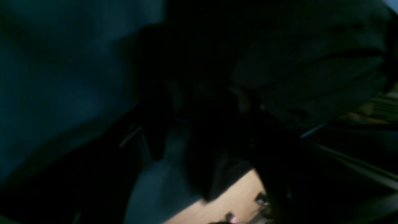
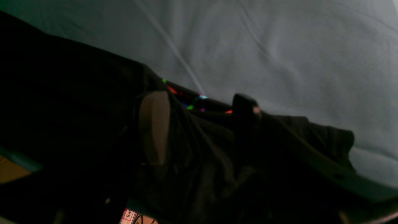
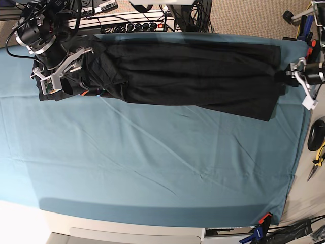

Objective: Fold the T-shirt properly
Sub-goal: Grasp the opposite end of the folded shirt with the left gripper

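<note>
Apparently T-shirt point(image 3: 193, 71) spans both hands.

Hardly any writing can be read. On a white label point(image 2: 129, 215) with a pink edge, seen at the bottom of the right wrist view, the letters "TCH" can be made out; the rest is cut off or too blurred.

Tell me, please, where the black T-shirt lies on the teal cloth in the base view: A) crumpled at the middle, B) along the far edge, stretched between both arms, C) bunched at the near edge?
B: the T-shirt spans the far edge of the teal cloth, from the right gripper to the left gripper.
</note>
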`<act>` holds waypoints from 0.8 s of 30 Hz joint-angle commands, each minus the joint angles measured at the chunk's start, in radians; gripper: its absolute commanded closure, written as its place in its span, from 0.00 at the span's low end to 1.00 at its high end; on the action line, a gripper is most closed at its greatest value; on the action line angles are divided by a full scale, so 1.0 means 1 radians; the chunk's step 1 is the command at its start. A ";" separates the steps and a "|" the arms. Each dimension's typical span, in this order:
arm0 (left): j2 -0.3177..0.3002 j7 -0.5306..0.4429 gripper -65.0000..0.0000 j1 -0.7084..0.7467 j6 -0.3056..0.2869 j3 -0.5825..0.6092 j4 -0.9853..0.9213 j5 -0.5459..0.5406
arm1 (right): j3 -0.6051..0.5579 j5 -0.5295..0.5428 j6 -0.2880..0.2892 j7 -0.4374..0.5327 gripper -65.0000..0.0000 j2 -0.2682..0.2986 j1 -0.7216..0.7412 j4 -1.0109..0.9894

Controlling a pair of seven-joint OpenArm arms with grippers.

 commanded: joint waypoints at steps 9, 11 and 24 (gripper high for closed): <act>0.055 0.021 0.54 -0.003 -0.023 -0.006 0.008 -0.022 | 0.003 0.010 0.001 0.030 0.50 0.011 0.000 0.018; 0.063 0.020 0.54 -0.003 -0.026 -0.006 0.008 -0.022 | 0.003 0.010 0.001 0.030 0.50 0.011 0.000 0.018; 0.060 0.062 1.00 -0.003 -0.090 -0.006 0.023 -0.113 | 0.027 -0.255 -0.097 0.072 0.50 0.011 0.000 -0.012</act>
